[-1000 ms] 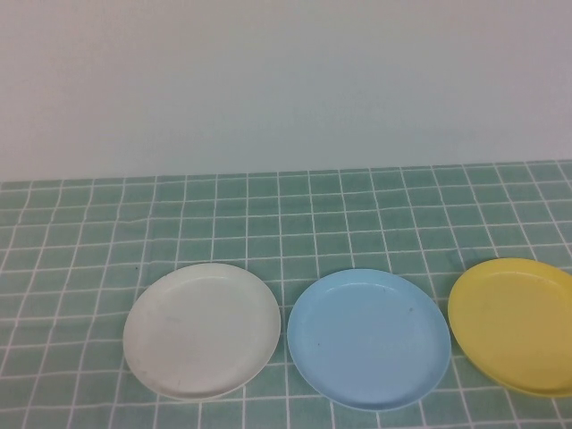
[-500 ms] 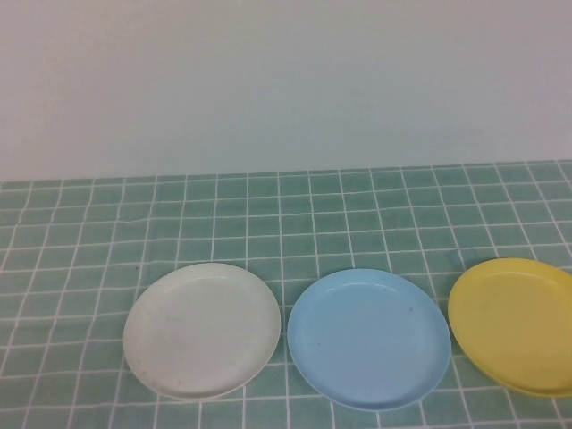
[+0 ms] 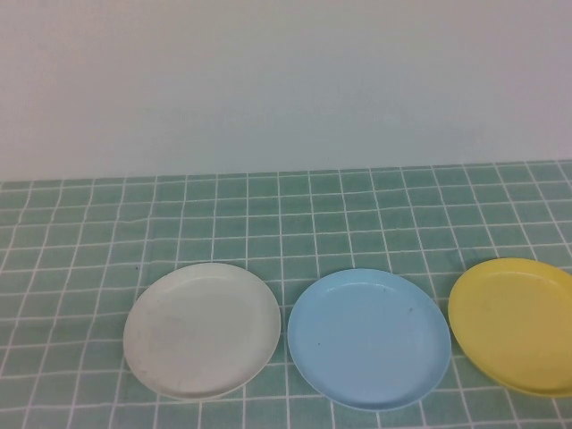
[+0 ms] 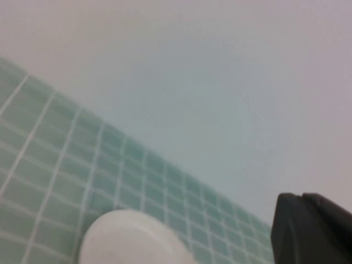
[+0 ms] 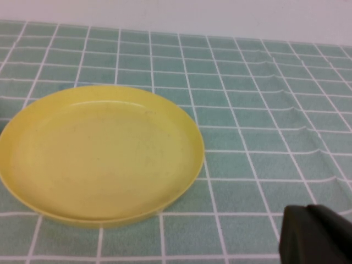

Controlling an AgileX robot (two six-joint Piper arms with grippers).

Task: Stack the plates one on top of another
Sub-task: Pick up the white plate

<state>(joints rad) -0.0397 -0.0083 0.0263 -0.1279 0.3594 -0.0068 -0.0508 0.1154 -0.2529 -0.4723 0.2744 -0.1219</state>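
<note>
Three plates lie side by side on the green checked cloth in the high view: a white plate [image 3: 202, 331] at the left, a light blue plate [image 3: 368, 340] in the middle, a yellow plate [image 3: 518, 325] at the right, cut by the picture's edge. None overlaps another. Neither arm shows in the high view. My left gripper [image 4: 301, 199] is shut and holds nothing; the white plate [image 4: 129, 242] shows in its wrist view, apart from it. My right gripper [image 5: 306, 209] is shut and empty, over the cloth beside the yellow plate [image 5: 99, 154].
The green cloth with white grid lines [image 3: 295, 214] runs back to a plain pale wall [image 3: 286, 80]. In the right wrist view the cloth [image 5: 286, 115] has slight wrinkles beyond the yellow plate.
</note>
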